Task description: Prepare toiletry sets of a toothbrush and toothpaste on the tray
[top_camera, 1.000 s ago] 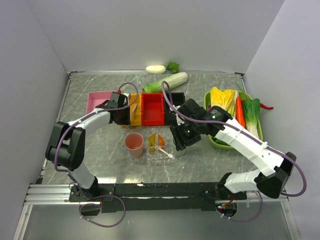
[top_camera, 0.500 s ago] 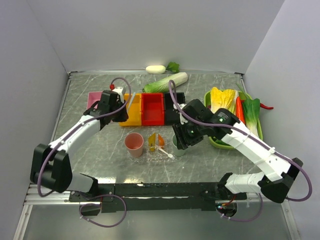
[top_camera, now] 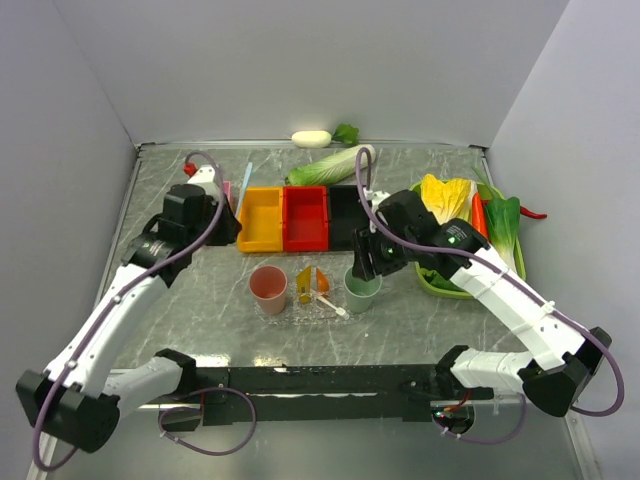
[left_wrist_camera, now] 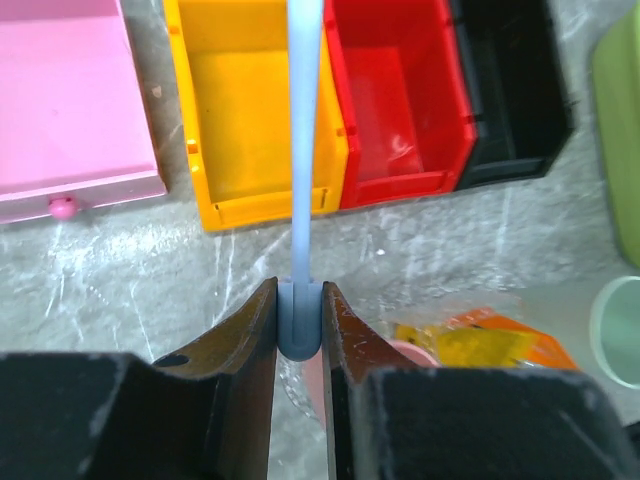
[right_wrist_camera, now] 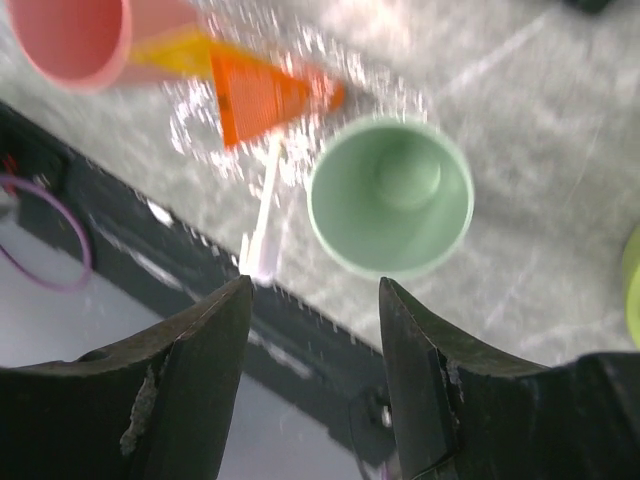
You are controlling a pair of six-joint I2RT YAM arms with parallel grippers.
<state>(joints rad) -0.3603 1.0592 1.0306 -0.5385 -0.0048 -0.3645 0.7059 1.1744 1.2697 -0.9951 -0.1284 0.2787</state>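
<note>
Toothbrush (left_wrist_camera: 303,150) clamped endwise in left gripper (left_wrist_camera: 300,300); right gripper (right_wrist_camera: 315,290) spread, empty, near green cup (right_wrist_camera: 390,195)

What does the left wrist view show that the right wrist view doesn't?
Only the left wrist view: the left gripper shut on the held toothbrush, with the pink bin, yellow bin, red bin and black bin beyond it. Only the right wrist view: the right gripper, open and empty, and a second toothbrush lying on the tray. Both: the toothpaste and the green cup.
</note>
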